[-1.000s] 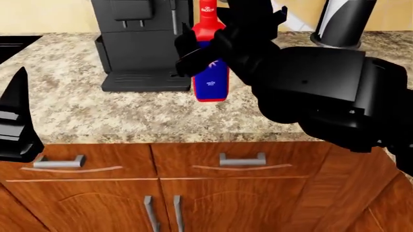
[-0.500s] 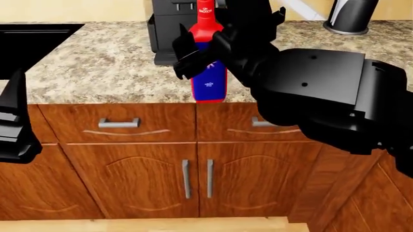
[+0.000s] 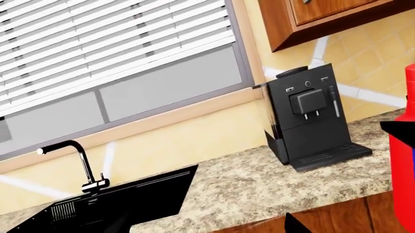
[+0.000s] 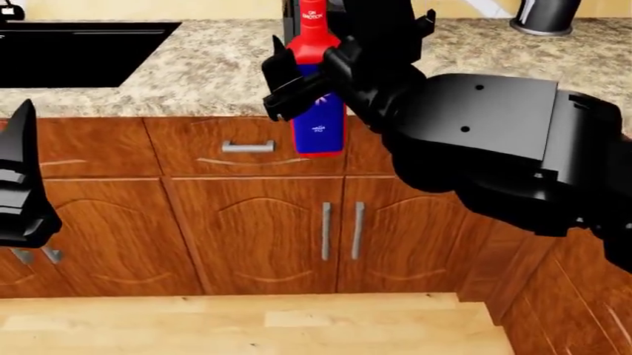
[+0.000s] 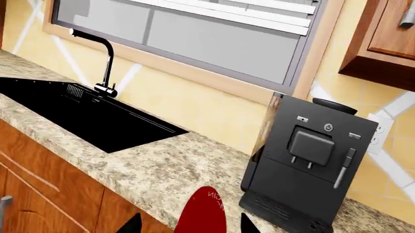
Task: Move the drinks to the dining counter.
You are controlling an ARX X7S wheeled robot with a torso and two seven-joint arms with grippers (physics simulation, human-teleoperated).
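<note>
The right gripper (image 4: 311,74) is clamped around the blue rectangular bottle (image 4: 319,111), its fingers meeting the body just under the red shoulder, and the bottle hangs upright in the air in front of the orange handled cabinets (image 4: 257,222), clear of the brown granite countertop (image 4: 197,74) behind it. In the right wrist view the red cap (image 5: 201,213) sits between the two dark fingertips, with the black coffee machine (image 5: 304,165) and the sink (image 5: 77,116) beyond. The left gripper (image 4: 20,185) shows as a dark shape at the side of the head view, and its fingertips stand wide apart in the left wrist view. The dining counter is not in any view, so this looks like the carrying leg of the task. To do it well, I would keep the bottle vertical and the grip firm while the base travels, hold the arm close in so the load does not swing, and turn smoothly rather than sharply. The bottle's base should stay above counter height before reaching the slab, then come down flat and well in from the overhanging edge.
</note>
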